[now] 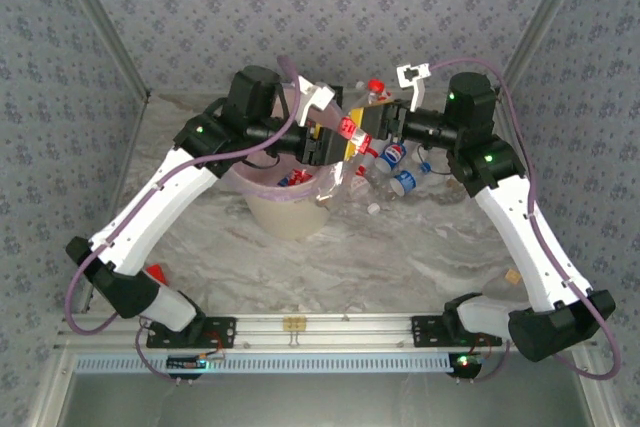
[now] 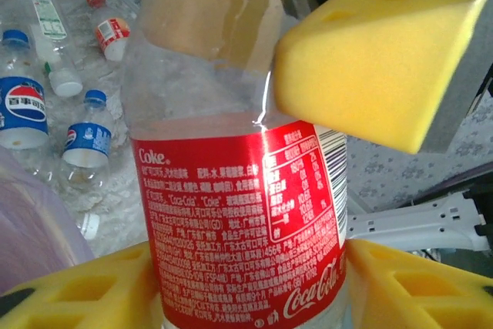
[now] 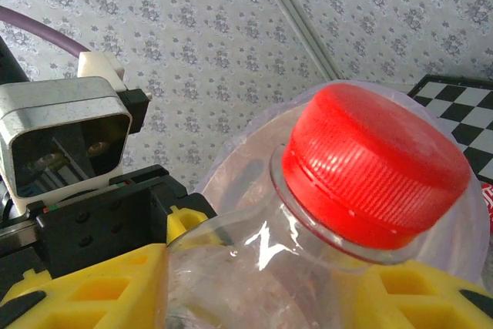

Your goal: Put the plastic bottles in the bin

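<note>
red-labelled coke bottle (image 2: 239, 213) hangs at centre of the top view, pinched by both left gripper (image 2: 246, 298) and right gripper (image 3: 254, 306), beside the bin (image 1: 285, 217); some seem binned, several bottles (image 1: 400, 172) lie on the table (image 1: 400, 257).

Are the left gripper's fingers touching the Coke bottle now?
Touching. The left wrist view shows the yellow fingers lying against both sides of the Coke bottle at its red label, with no gap.
</note>
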Robot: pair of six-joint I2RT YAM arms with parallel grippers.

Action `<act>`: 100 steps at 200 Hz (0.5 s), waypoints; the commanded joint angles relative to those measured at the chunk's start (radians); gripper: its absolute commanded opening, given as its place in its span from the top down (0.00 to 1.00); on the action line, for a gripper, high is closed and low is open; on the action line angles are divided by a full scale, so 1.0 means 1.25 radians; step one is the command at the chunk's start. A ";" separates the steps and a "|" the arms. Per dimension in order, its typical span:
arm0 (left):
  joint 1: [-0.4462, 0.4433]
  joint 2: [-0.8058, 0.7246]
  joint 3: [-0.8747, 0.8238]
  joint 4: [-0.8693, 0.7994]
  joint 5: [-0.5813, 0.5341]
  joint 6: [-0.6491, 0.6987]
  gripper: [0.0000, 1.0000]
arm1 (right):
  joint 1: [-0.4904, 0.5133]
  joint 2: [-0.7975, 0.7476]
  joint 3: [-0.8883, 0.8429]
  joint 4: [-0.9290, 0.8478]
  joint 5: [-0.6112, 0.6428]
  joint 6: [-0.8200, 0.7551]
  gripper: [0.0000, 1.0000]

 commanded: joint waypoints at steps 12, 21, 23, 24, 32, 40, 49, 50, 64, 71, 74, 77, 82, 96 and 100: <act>-0.002 0.002 0.004 0.027 0.008 0.010 0.51 | 0.010 0.006 0.031 0.029 0.009 0.008 0.54; 0.001 0.002 0.004 0.026 0.006 0.009 0.53 | 0.011 0.006 0.032 0.026 0.013 0.004 0.45; 0.001 0.002 0.004 0.025 0.006 0.009 0.53 | 0.011 0.006 0.031 0.026 0.014 0.004 0.43; 0.001 0.001 0.004 0.025 0.006 0.009 0.53 | 0.011 0.006 0.031 0.025 0.015 0.003 0.42; 0.003 0.000 0.005 0.025 0.004 0.010 0.54 | 0.011 0.008 0.032 0.019 0.020 -0.001 0.36; 0.007 -0.001 0.003 0.025 0.000 0.008 0.54 | 0.010 0.009 0.032 0.012 0.022 -0.004 0.28; 0.010 -0.002 0.003 0.025 -0.002 0.007 0.54 | 0.010 0.011 0.032 0.003 0.026 -0.008 0.19; 0.010 -0.002 0.004 0.025 -0.002 0.007 0.54 | 0.010 0.011 0.032 0.001 0.027 -0.008 0.19; 0.018 -0.002 0.007 0.023 -0.007 0.009 0.54 | -0.001 0.004 0.036 -0.027 0.039 -0.023 0.10; 0.021 -0.003 0.010 0.020 -0.010 0.011 0.55 | -0.010 -0.005 0.035 -0.047 0.048 -0.032 0.07; 0.024 -0.004 0.011 0.019 -0.012 0.014 0.55 | -0.015 -0.012 0.033 -0.054 0.052 -0.035 0.06; 0.026 -0.004 0.013 0.018 -0.013 0.015 0.55 | -0.021 -0.016 0.030 -0.062 0.057 -0.038 0.04; 0.030 -0.005 0.017 0.014 -0.017 0.019 0.55 | -0.031 -0.028 0.024 -0.072 0.064 -0.040 0.00; 0.045 -0.008 0.030 0.008 -0.025 0.029 0.57 | -0.057 -0.064 -0.001 -0.090 0.080 -0.040 0.00; 0.050 -0.008 0.036 0.008 -0.027 0.032 0.57 | -0.066 -0.073 -0.007 -0.095 0.077 -0.040 0.00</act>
